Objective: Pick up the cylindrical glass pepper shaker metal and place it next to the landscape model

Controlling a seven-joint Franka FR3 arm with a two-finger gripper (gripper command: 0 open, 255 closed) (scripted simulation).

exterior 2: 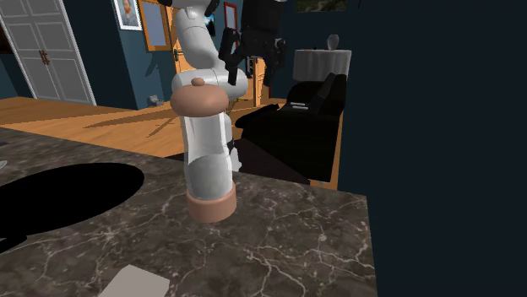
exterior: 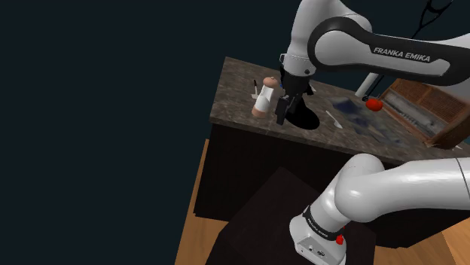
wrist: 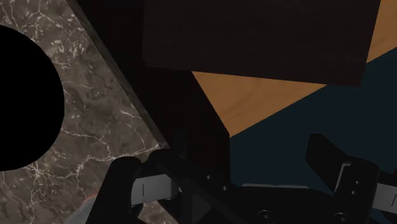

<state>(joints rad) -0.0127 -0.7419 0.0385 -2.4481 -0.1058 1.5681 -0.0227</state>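
Dark blue walls close the room in, with a white panelled door (exterior 2: 51, 51) and framed pictures (exterior 2: 156, 24) on them, and a warm wooden floor (exterior 2: 101, 118) runs up to the counter. White letters on the arm (exterior: 403, 55) read FRANKA EMIKA; I can make out no other writing.

The counter (exterior 2: 296, 245) has a dark, pale-veined marble top on a dark cabinet (exterior: 248, 162), with a round black patch (exterior 2: 59, 198) on the top. The pepper shaker (exterior 2: 209, 152) stands upright on the marble near one corner, close to the front edge. It has a pale body, a tan cap and a tan base.

The gripper (exterior: 283, 114) hangs just beside the shaker, over that front edge. Its fingers (wrist: 121, 184) are spread apart with nothing between them, and the shaker is outside them. Toward the counter's other end, well apart from the shaker, lie a small red thing (exterior: 374, 103) and the wood-framed landscape model (exterior: 422, 113).
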